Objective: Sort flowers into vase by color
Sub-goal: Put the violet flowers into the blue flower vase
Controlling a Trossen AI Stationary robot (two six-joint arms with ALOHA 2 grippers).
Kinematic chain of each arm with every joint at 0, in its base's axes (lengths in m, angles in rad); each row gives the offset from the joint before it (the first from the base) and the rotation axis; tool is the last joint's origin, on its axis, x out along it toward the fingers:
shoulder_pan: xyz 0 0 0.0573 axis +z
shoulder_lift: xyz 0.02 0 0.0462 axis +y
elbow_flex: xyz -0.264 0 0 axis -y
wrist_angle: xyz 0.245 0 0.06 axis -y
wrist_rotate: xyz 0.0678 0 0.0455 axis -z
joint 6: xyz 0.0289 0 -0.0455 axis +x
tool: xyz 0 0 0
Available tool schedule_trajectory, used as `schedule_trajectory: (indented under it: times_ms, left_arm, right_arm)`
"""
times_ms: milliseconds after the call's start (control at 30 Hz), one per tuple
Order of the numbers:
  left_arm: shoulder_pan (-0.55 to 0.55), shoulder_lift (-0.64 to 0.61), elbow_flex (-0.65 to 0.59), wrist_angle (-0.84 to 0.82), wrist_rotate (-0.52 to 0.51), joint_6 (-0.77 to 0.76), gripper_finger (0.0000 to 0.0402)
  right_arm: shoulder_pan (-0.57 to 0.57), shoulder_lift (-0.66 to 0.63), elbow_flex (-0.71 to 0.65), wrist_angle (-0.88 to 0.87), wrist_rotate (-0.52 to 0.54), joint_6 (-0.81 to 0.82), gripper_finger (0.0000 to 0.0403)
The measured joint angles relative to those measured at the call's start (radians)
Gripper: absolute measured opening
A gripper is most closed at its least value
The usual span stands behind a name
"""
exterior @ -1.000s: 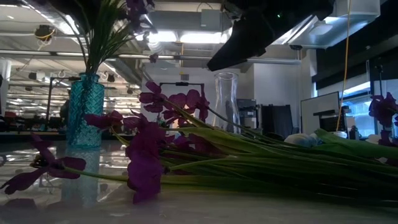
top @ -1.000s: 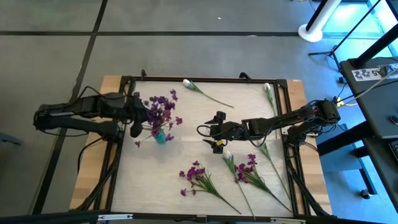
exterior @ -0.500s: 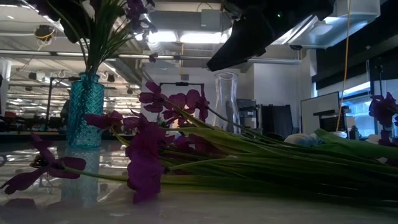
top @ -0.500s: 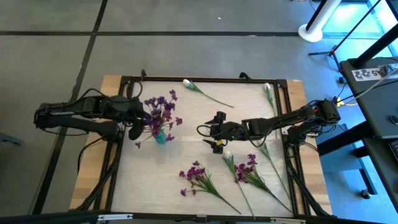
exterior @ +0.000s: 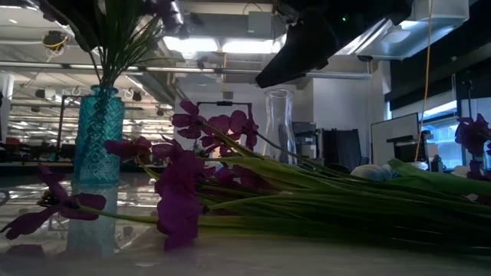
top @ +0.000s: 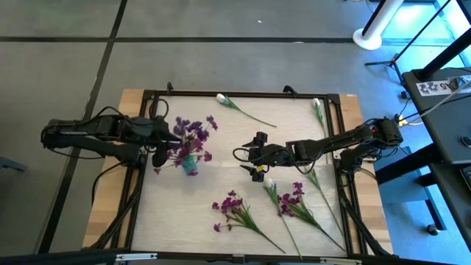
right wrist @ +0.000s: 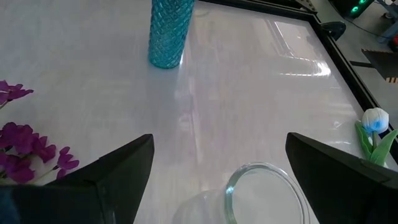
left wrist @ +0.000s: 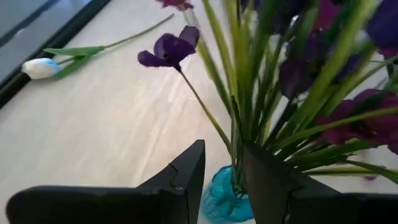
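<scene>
While your left hand (left wrist: pixel 222 180) sits low among the stems, the teal vase (top: pixel 190 163) already holds a bunch of purple flowers (top: pixel 193 136). That vase is narrow-necked glass with a diamond-cut texture, and in the low view it stands slightly tilted. Your left fingers (left wrist: pixel 186 177) stand a narrow gap apart on either side of the green stems just above the vase mouth; you cannot tell from these views whether they actually pinch the stems or only flank them.

Your right hand (top: pixel 255 155) hangs near the middle of the table (top: pixel 221 184) with its fingers spread wide and holding nothing. Directly under it stands the clear vase (right wrist: pixel 261 193), smooth plain glass with a round open rim, and it looks empty.

Loose on the pale, glossy table you have two sprays of purple blossoms (top: pixel 234 207) with thin green stalks lying in the near half, the second spray (top: pixel 293 200) just beside a white tulip (top: pixel 269 184). Another white tulip bud (top: pixel 221 97) lies by the far edge, and a third (top: pixel 316 104) lies near the far right corner, each smooth and egg-shaped on a long thin stem.
</scene>
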Motion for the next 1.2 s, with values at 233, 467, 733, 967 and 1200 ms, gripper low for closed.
schedule_trajectory:
  times_ms: [233, 467, 733, 967, 1200]
  left_arm:
    - [0.010, -0.014, 0.054, -0.052, -0.005, 0.000, 0.0101]
    - [0.018, -0.013, 0.071, -0.104, 0.034, -0.029, 0.0127]
    - [0.002, -0.008, 0.002, -0.036, 0.097, 0.003, 0.0164]
    - [-0.050, -0.008, -0.109, 0.125, 0.105, 0.008, 0.0165]
    - [-0.063, -0.002, -0.199, 0.204, 0.028, 0.008, 0.0158]
  right_arm:
    - [0.000, 0.000, 0.000, 0.000, 0.000, -0.002, 0.0363]
    - [0.000, 0.000, 0.000, 0.004, 0.000, 0.002, 0.0363]
    - [0.000, 0.000, 0.000, 0.003, -0.009, 0.029, 0.0363]
    - [0.000, 0.000, 0.000, 0.000, -0.020, 0.021, 0.0363]
    - [0.000, 0.000, 0.000, 0.001, -0.019, 0.021, 0.0363]
